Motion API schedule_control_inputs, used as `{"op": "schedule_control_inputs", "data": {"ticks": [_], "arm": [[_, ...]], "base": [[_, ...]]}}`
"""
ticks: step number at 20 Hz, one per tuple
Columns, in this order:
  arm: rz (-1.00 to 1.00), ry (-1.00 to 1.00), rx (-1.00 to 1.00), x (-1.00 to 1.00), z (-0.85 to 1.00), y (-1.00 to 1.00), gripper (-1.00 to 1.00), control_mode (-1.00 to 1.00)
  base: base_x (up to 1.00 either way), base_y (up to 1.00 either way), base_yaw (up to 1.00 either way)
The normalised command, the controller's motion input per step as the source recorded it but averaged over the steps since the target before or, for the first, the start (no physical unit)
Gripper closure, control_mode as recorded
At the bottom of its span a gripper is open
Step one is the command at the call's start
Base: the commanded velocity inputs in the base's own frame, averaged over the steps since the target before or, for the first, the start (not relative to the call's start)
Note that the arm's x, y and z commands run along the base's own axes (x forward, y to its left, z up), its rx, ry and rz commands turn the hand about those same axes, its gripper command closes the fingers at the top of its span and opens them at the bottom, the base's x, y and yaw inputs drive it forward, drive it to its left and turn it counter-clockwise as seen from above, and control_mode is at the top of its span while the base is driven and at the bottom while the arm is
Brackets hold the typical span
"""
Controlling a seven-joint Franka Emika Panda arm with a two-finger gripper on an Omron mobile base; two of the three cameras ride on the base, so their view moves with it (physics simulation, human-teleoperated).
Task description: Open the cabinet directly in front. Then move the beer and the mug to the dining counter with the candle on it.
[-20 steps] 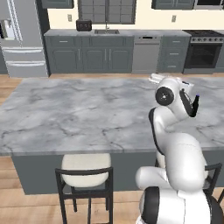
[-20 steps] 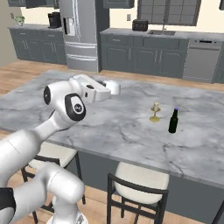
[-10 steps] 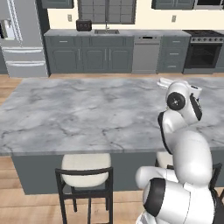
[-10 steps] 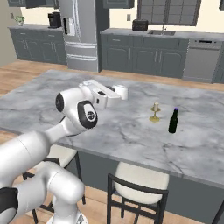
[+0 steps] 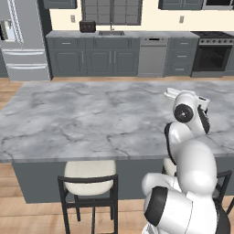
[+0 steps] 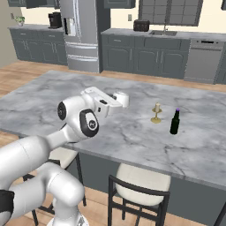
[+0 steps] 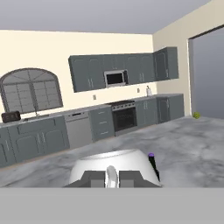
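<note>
My gripper (image 6: 116,99) is shut on a white mug (image 6: 123,99) and holds it a little above the dining counter (image 6: 66,95), left of the candle. The cream candle (image 6: 156,112) in its golden holder stands upright on the marble. The dark beer (image 6: 175,122) with its purple cap stands just right of it. In the hand view the mug's white rim (image 7: 114,158) curves just beyond the gripper (image 7: 112,178). The mug's handle sits between the dark fingers (image 7: 92,178), and the beer (image 7: 153,165) peeks out behind the mug on the right. My white arm (image 5: 189,114) reaches over the island's right part (image 5: 68,114).
Stools with cream seats (image 5: 89,177) (image 6: 141,180) stand at the island's near side. Beyond the island run dark grey base cabinets, a dishwasher (image 5: 151,57), a sink, a toaster (image 5: 87,26), an oven (image 5: 210,57) and a steel fridge (image 6: 81,35). Dark grey wall cabinets (image 7: 87,72) hang shut, except an open one above the coffee machine.
The arm has swung right across the island with the mug in the gripper, bringing it nearer to the candle and the beer. Those two have not moved.
</note>
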Motion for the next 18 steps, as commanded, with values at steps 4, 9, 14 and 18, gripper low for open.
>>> {"op": "schedule_control_inputs", "data": {"ticks": [4,9,14,18], "arm": [[0.0,0.04,0.04,0.0,-0.28,-0.19,1.0,-1.0],[0.0,0.03,0.02,0.0,-0.26,-0.21,1.0,-1.0],[0.0,0.02,0.01,-0.02,-0.2,-0.16,1.0,-1.0],[0.0,0.01,0.0,0.0,-0.02,-0.02,1.0,-1.0]], "base": [[0.0,0.0,0.0],[0.0,0.0,0.0],[0.0,0.0,0.0],[0.0,0.0,0.0]]}}
